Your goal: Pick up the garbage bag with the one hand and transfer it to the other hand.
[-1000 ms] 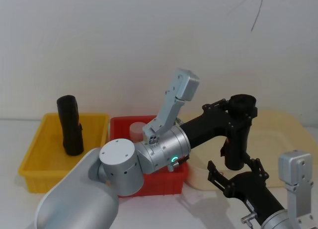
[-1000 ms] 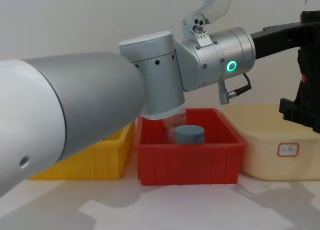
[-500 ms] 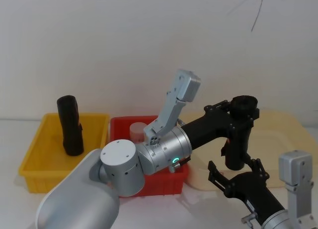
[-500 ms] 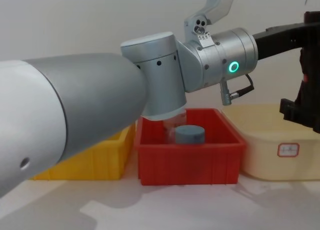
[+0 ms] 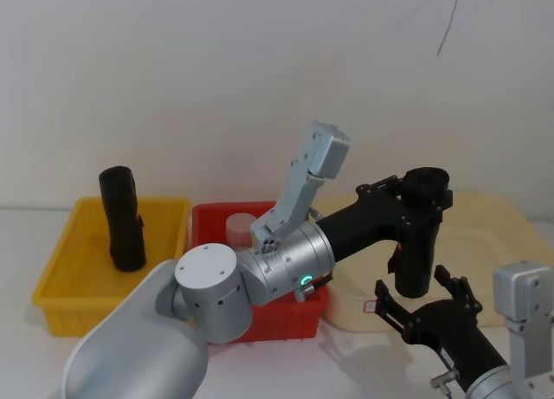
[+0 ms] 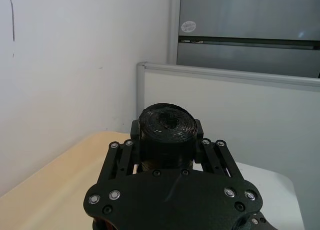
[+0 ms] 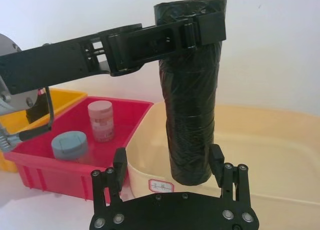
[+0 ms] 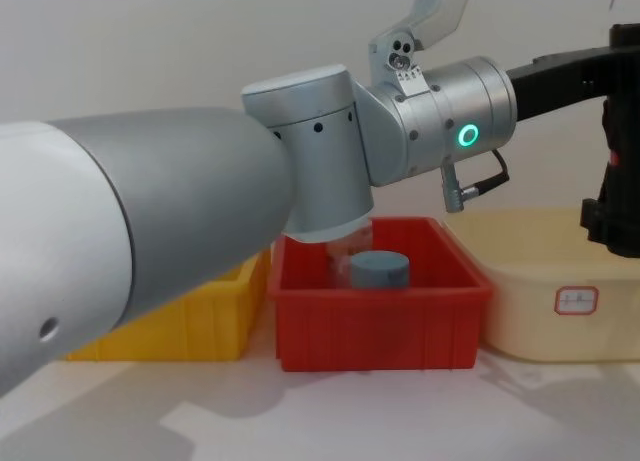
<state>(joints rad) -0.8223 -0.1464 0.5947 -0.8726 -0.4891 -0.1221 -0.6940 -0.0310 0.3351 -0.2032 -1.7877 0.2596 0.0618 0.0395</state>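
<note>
L pincer (image 5: 422,189) pinches garbage bag (image 5: 414,254) at top, axis upright; R pincer (image 7: 167,157) spread right below, flanking its lower end

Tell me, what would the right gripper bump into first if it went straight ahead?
Most likely the garbage bag: the right gripper points at its lower end, with open fingers on either side, while the left gripper holds the top. How near it is, I cannot tell.
</note>
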